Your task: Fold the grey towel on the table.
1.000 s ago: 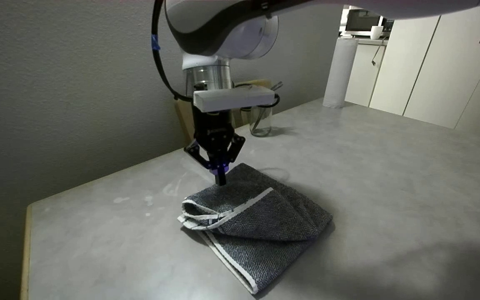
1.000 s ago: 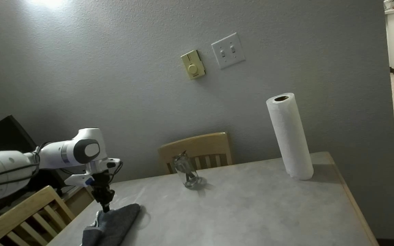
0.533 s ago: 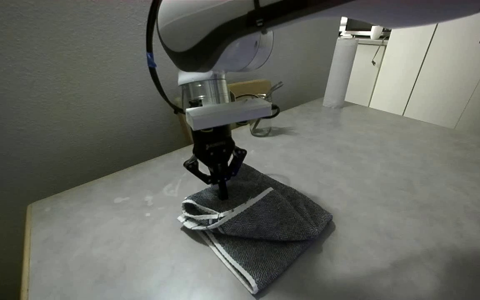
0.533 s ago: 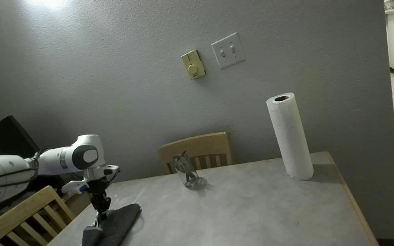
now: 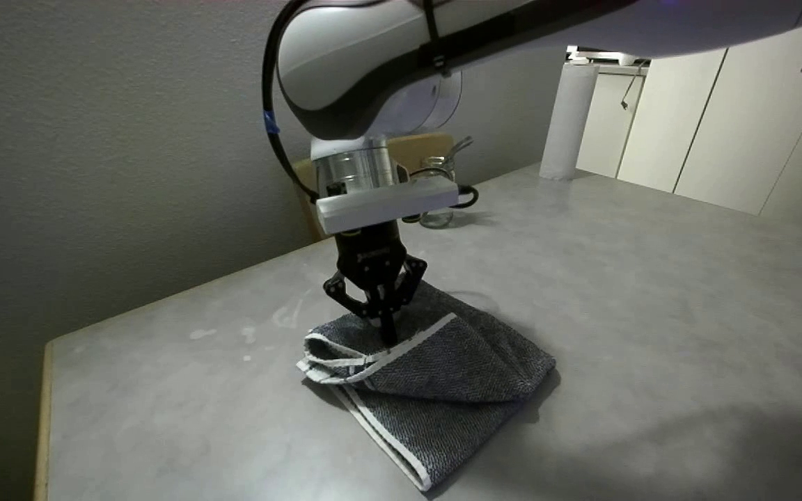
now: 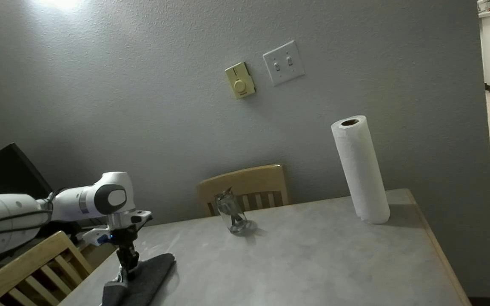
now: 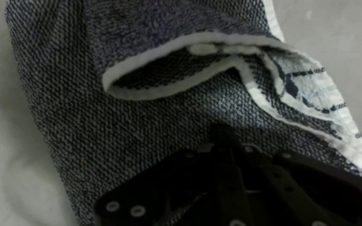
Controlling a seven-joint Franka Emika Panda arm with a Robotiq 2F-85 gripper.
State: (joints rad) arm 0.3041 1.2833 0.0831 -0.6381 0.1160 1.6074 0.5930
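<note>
The grey towel (image 5: 436,379) is lying part-folded on the table (image 5: 651,292), and the gripper (image 5: 388,337), jaws together on nothing visible, is pointing down just beside the flap (image 5: 457,365), contact too dark to call. A tidy push should be skimming low, nudging that flap over without dragging the layer beneath.

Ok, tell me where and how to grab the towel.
I'd take the towel by the white hem of its top flap, coming from the side where the jaws are, one jaw under the hem. In the wrist view, it is lifted and gapes toward them. They look shut, so open them first.
</note>
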